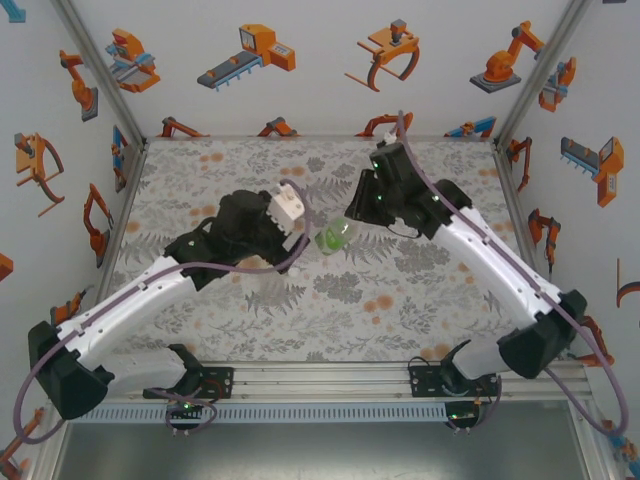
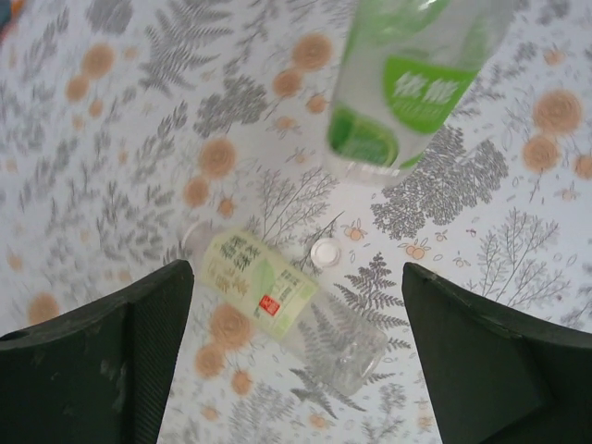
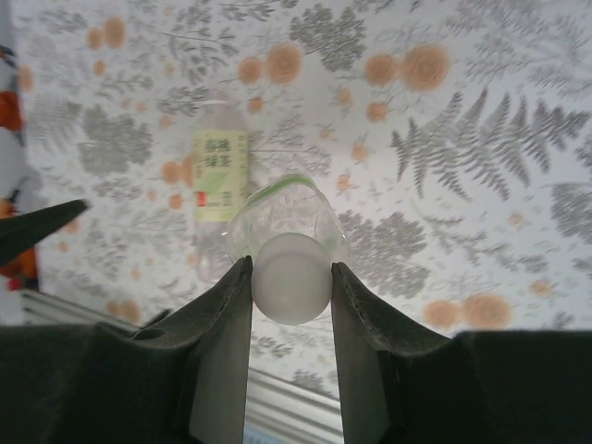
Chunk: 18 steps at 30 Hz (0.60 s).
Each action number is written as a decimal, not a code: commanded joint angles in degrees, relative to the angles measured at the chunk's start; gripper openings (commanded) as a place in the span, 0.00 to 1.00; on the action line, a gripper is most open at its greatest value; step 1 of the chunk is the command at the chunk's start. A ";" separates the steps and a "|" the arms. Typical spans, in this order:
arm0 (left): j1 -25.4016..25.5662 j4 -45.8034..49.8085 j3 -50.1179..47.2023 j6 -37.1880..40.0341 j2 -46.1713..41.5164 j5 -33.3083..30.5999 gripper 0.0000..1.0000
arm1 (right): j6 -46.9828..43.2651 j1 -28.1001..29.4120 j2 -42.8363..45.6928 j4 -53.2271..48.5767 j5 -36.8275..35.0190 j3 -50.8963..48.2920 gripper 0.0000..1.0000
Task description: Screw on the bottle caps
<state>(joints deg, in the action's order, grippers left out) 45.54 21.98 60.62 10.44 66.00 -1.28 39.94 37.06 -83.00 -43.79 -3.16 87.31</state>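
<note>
My right gripper (image 3: 290, 266) is shut on a white cap (image 3: 291, 285) that sits on the green-label bottle (image 3: 277, 213), holding the bottle tilted above the table. From above, this bottle (image 1: 335, 237) hangs between my right gripper (image 1: 358, 215) and my left gripper (image 1: 298, 236). The left gripper (image 2: 296, 370) is open with nothing between its fingers. The green-label bottle (image 2: 407, 83) is beyond them. Below the left gripper, the pale yellow-label bottle (image 2: 264, 291) lies on its side, a loose white cap (image 2: 325, 252) beside it. This lying bottle (image 3: 219, 171) is also in the right wrist view.
The floral tablecloth (image 1: 330, 300) covers the table. Printed walls (image 1: 100, 200) close it in at left, back and right. A metal rail (image 1: 320, 380) runs along the near edge between the arm bases.
</note>
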 commanded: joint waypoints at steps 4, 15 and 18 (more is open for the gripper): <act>-8.04 5.73 -2.32 -17.33 -3.42 7.58 0.79 | -16.50 -3.73 -14.30 -3.54 -2.48 13.61 0.00; -9.15 4.52 -6.67 -28.31 -4.73 11.56 0.82 | -24.53 -8.03 -35.68 -7.47 -3.22 37.42 0.00; -9.08 4.65 -6.31 -32.54 -4.00 11.81 0.84 | -25.76 -8.59 -39.91 -8.62 -3.59 42.09 0.00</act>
<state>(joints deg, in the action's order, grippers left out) 36.71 26.94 54.04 -15.68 61.78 8.34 17.41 28.88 -120.97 -49.67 -5.37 125.32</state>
